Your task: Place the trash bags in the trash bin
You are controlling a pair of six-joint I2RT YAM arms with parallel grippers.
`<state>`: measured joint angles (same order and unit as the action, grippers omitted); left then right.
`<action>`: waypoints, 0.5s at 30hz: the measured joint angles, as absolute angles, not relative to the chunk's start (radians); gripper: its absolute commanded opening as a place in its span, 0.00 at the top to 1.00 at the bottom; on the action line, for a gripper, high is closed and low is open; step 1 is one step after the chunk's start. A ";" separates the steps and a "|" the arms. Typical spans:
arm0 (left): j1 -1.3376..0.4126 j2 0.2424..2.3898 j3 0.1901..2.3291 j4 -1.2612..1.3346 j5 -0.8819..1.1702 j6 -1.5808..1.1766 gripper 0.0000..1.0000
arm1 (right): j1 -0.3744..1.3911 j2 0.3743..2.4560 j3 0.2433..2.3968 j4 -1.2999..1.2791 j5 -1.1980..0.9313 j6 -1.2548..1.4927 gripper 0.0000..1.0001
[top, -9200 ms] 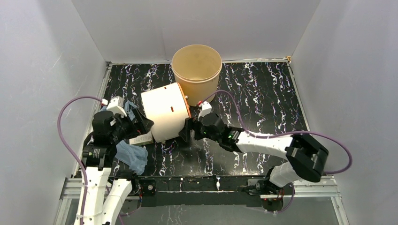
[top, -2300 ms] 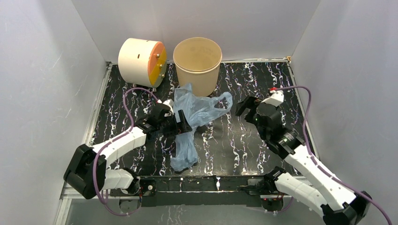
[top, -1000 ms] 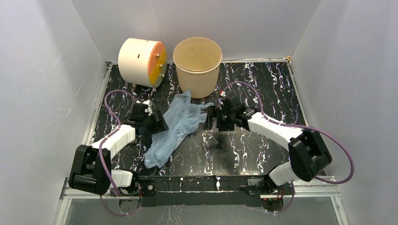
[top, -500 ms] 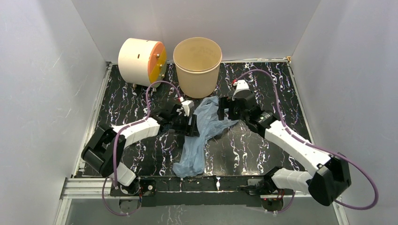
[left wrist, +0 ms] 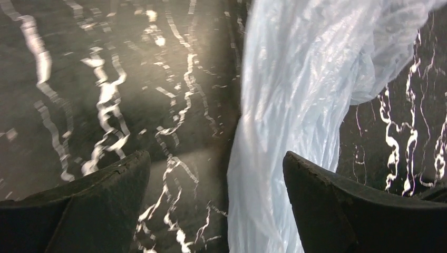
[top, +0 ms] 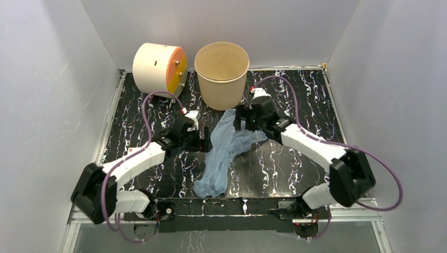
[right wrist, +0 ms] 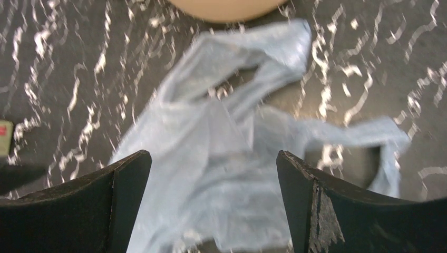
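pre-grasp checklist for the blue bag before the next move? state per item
1. Left claw open: ok, jaws wide, the trash bag edge lying between them.
2. Right claw open: ok, jaws wide, over the bag's end with the loop handles.
3. Bag gripped by either claw: not ok, it lies loose on the table.
4. Trash bin upright, mouth unobstructed: ok.
5. Bag near the bin: ok, its far end lies just in front of the bin wall.
6. Claw height above the bag: cannot tell.
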<state>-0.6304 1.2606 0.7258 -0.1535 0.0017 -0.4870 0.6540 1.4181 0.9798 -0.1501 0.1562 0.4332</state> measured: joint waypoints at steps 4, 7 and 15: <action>-0.621 1.088 0.694 -0.253 -0.151 -0.560 0.04 | 0.657 1.562 1.038 0.012 0.182 0.466 0.01; -0.545 1.000 0.671 -0.311 -0.220 -0.598 0.04 | 0.669 1.679 1.107 0.132 0.244 0.474 0.01; -0.284 1.021 0.610 -0.427 -0.248 -0.668 0.03 | 0.719 1.907 1.217 0.385 0.491 0.440 0.01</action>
